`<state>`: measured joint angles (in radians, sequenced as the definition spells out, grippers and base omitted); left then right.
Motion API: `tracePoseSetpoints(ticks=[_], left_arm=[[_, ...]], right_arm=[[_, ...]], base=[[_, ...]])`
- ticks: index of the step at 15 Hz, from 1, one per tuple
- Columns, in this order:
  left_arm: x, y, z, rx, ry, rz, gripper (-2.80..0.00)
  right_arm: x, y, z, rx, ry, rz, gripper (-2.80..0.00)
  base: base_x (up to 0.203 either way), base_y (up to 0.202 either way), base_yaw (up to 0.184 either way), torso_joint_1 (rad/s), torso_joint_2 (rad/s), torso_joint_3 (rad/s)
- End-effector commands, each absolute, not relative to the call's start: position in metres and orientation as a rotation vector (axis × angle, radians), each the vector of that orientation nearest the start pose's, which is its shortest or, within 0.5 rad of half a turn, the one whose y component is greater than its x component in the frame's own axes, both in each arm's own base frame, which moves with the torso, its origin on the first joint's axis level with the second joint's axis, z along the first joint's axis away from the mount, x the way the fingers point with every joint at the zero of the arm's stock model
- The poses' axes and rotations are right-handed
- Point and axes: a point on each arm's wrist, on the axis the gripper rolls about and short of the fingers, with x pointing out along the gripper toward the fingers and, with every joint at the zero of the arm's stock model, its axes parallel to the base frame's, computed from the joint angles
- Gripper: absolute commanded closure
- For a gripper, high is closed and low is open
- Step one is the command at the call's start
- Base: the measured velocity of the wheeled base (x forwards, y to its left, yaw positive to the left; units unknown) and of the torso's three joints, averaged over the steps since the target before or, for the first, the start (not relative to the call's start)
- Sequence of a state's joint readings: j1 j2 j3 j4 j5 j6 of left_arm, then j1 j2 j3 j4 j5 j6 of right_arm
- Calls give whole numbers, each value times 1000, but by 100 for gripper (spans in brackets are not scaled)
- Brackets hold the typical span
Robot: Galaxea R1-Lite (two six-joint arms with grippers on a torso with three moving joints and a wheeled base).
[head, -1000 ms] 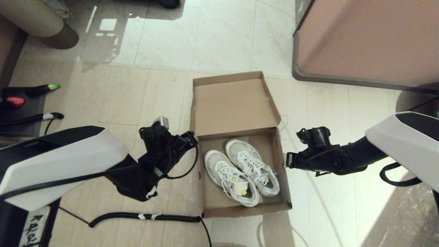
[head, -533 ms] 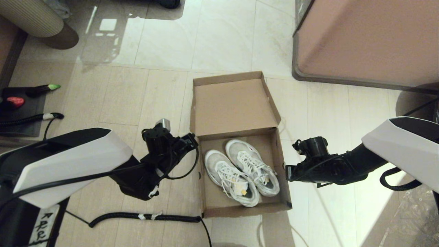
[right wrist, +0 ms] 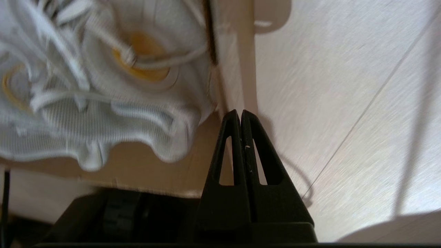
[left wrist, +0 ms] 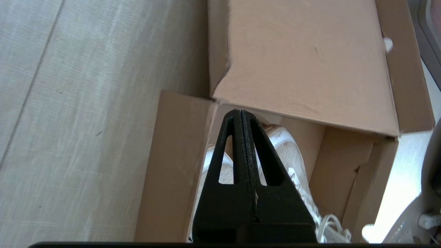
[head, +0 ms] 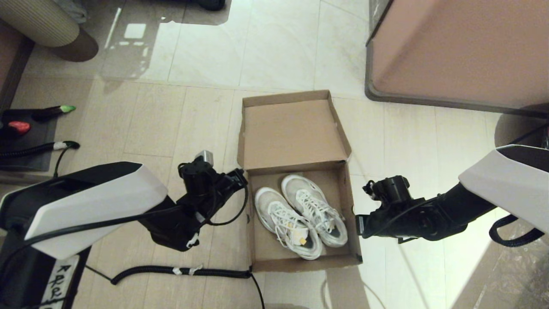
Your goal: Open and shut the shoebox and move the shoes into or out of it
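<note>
The brown cardboard shoebox point(head: 300, 262) stands open on the floor, its lid point(head: 291, 133) folded back away from me. Both white lace-up shoes point(head: 300, 214) lie side by side inside it. My left gripper point(head: 242, 175) is shut and sits at the box's left wall near the hinge. In the left wrist view its closed tips point(left wrist: 240, 112) point over that wall point(left wrist: 172, 165) toward the shoes point(left wrist: 293, 151). My right gripper point(head: 357, 223) is shut, just outside the right wall. In the right wrist view its tips point(right wrist: 240, 112) sit by the wall point(right wrist: 241, 69), beside a shoe point(right wrist: 103, 103).
A large pinkish-brown cabinet point(head: 463, 51) stands at the far right. A black coiled cable point(head: 180, 271) lies on the floor near the box's front left corner. A dark mat with a red object point(head: 17, 127) is at the far left, and a ribbed round seat point(head: 43, 21) beyond it.
My right arm has slid along the box's right wall toward its near end. The left arm has barely shifted. Both grippers stay shut.
</note>
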<state>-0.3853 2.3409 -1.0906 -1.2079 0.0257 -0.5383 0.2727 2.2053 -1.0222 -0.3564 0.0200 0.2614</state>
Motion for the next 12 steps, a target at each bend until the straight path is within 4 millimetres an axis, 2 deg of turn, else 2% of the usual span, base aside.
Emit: tracePoseSetpoints(ticks=[1, 3, 5, 8, 10, 12], left_arm=[[407, -161, 72, -530, 126, -336, 0], [406, -160, 72, -531, 126, -332, 0], [406, -160, 73, -531, 124, -333, 0], [414, -159, 82, -540, 84, -338, 0], [425, -158, 94, -550, 48, -340, 0], [440, -151, 109, -571, 16, -342, 0]], right_arm=[[365, 111, 34, 137, 854, 186, 0], [357, 118, 35, 126, 862, 205, 0], [351, 115, 41, 123, 860, 201, 0], [351, 90, 70, 157, 783, 161, 0], [364, 71, 91, 198, 715, 169, 0], [387, 58, 111, 233, 671, 178, 0]], base=[[0, 0, 0, 0, 0, 0], [0, 0, 0, 0, 0, 0], [0, 0, 0, 0, 0, 0], [0, 0, 0, 0, 0, 0], [0, 0, 0, 0, 0, 0], [0, 0, 0, 0, 0, 0]])
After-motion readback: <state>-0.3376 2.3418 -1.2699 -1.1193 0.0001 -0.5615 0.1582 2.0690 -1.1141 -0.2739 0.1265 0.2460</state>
